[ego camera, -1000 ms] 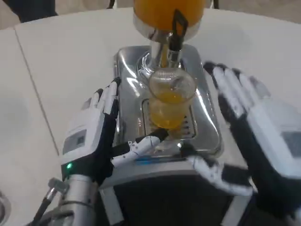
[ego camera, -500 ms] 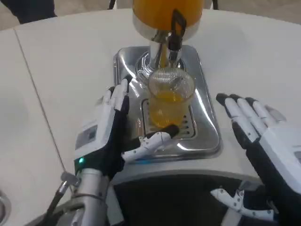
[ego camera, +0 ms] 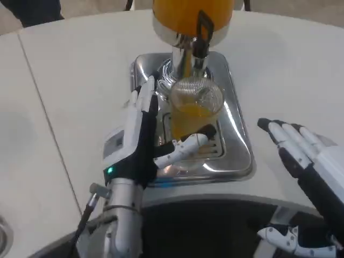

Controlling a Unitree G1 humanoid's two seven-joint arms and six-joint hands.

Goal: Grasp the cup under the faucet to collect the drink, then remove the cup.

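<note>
A clear ribbed glass cup [ego camera: 195, 110] holding orange drink stands on the grille of the shiny steel drip tray [ego camera: 236, 134], right under the black-handled faucet [ego camera: 202, 33] of the orange juice dispenser [ego camera: 192, 16]. My left hand [ego camera: 141, 138] is open just left of the cup, fingers stretched along its side and thumb reaching across its front near the base; I cannot tell whether it touches the glass. My right hand [ego camera: 312, 166] is open at the lower right, over the white table and away from the tray.
The white round table [ego camera: 75, 80] stretches to the left and right of the tray. A seam in the tabletop runs down the left side. The table's front edge lies just below the tray, with dark floor beyond.
My left hand has advanced up and rightward to the cup's side. My right hand has pulled back from the tray to the lower right. The cup has stayed under the faucet.
</note>
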